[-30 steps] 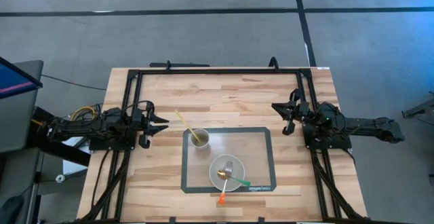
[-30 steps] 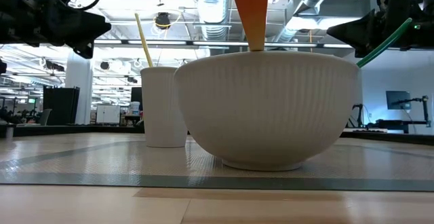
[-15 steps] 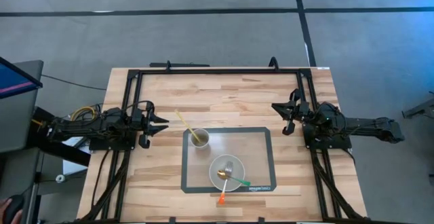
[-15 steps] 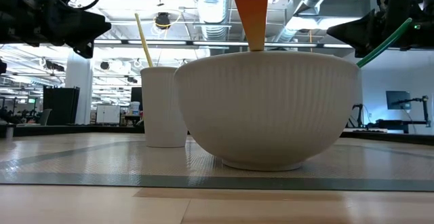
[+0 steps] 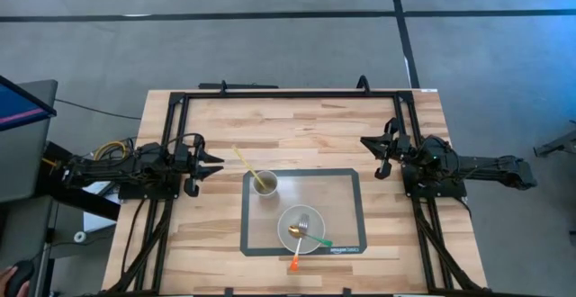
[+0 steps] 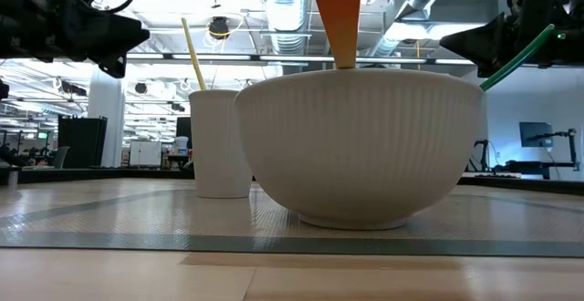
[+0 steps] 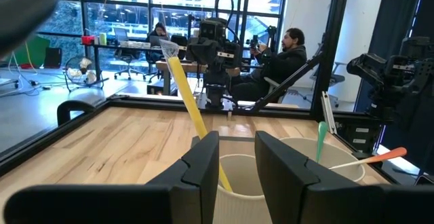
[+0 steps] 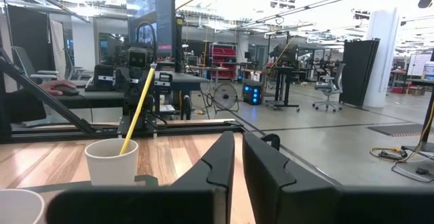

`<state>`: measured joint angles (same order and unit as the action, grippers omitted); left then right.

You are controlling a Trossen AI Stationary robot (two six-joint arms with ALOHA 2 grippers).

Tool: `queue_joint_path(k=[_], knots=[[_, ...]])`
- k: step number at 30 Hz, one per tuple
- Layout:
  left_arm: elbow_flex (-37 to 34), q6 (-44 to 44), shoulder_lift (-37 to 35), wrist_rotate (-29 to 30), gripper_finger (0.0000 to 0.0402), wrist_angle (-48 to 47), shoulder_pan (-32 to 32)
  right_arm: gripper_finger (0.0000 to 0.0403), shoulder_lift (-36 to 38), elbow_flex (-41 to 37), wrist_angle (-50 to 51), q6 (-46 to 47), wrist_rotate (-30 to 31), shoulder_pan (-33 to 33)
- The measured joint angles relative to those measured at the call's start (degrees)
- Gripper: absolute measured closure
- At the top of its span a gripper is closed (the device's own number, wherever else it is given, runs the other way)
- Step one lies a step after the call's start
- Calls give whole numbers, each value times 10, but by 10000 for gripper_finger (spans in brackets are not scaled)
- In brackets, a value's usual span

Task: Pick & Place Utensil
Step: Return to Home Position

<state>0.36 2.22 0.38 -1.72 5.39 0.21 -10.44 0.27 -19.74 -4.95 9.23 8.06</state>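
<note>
status: placing work reads as complete. the cup (image 5: 264, 184) stands upright on the far left corner of the mat (image 5: 346, 209), with the straw (image 5: 244, 163) seated in it. the bowl (image 5: 290, 218) sits on the near half of the mat, close to the cup but apart from it, and carries a fork (image 5: 314, 237) with an orange handle and a spoon (image 5: 294, 254) with a green handle. no loose utensil shows on the worktop (image 5: 306, 126).

remaining: judged from the arm poses, only the return to rest is left, and it appears nearly or fully done.

left gripper (image 5: 214, 165): held above the left side of the worktop, empty, fingers parted with a clear gap. the cup lies just ahead of it, well apart, with no contact.

right gripper (image 5: 368, 145): held above the right side of the worktop, empty, fingers drawn almost together with only a thin slit between them. the cup lies ahead of it and across the mat, farther off than from the left gripper.

straw orientation: the long axis is tilted, not vertical. the lower end rests inside the cup. the upper end projects over the cup rim and leans toward the left gripper and toward the far edge of the worktop, ending off the mat above bare wood. the tip stops short of the left gripper, with open space between them.
</note>
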Motion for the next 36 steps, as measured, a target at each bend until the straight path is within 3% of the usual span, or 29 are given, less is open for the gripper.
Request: queue_joint_path(k=[36], knots=[[0,0,0,0,305,3,0,381,0,0,0,0,0,0]])
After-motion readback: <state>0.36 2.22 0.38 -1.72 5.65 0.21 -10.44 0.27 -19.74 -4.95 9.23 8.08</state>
